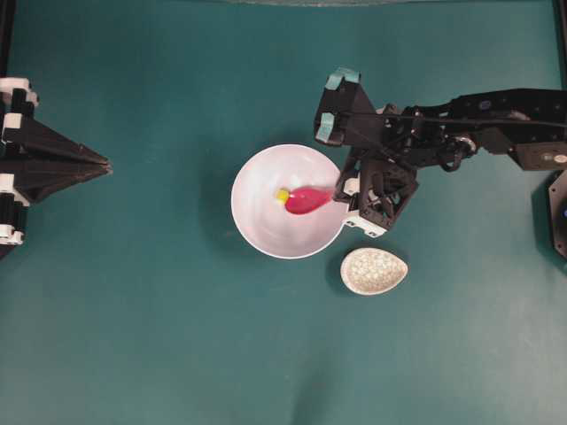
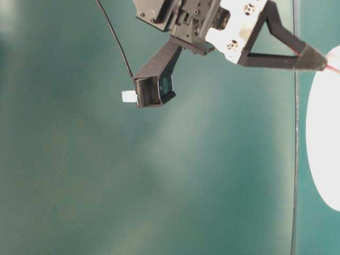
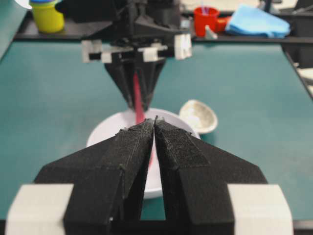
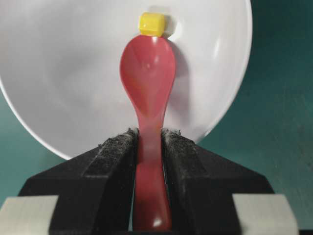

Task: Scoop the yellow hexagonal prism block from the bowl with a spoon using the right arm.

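Note:
The white bowl [image 1: 257,232] stands mid-table. My right gripper [image 1: 339,193] reaches over its right rim and is shut on the handle of the magenta-red spoon [image 1: 306,200]. The spoon's head lies inside the bowl. The yellow hexagonal block [image 1: 282,196] sits in the bowl, touching the tip of the spoon's head. The right wrist view shows the gripper [image 4: 149,134] clamping the spoon [image 4: 148,68], with the block [image 4: 152,23] just beyond the tip in the bowl [image 4: 63,73]. My left gripper [image 1: 104,164] is shut and empty at the far left, and it also shows in the left wrist view [image 3: 154,120].
A small speckled beige oval dish [image 1: 373,271] lies just right of and below the bowl. In the left wrist view a yellow jar [image 3: 46,14], a red cup [image 3: 205,19] and a blue cloth [image 3: 257,20] stand beyond the table's far edge.

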Controlling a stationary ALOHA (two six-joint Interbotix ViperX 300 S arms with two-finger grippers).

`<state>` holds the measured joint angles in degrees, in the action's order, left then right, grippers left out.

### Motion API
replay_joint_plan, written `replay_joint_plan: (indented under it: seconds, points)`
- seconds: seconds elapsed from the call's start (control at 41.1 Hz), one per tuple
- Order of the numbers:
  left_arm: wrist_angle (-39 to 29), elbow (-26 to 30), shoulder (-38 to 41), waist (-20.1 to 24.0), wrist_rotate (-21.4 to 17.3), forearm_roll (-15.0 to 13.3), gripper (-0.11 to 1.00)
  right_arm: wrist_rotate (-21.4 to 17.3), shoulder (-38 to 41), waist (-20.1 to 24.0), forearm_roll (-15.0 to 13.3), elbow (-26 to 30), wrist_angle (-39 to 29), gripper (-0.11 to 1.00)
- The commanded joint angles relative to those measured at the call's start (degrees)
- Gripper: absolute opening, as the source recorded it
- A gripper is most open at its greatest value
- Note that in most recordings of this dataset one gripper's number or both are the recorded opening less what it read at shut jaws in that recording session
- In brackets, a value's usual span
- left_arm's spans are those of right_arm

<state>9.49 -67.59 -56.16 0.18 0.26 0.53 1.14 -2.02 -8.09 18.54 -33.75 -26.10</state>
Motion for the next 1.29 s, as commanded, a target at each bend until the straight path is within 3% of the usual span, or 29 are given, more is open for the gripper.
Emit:
replay_joint_plan:
  seconds: [0.0, 1.022, 1.266]
  points:
    - [0.26, 1.67, 0.53, 0.00, 0.09, 0.09, 0.11, 0.18, -0.53, -0.18, -0.09, 1.67, 1.05, 0.24]
    - [0.26, 1.67, 0.44, 0.00, 0.09, 0.09, 0.11, 0.09, -0.18, 0.00, -0.62, -0.70, 13.45, 0.24]
    - [0.26, 1.58, 0.53, 0.00, 0.09, 0.09, 0.11, 0.18, -2.99, 0.00, -0.62, -0.26, 11.51, 0.24]
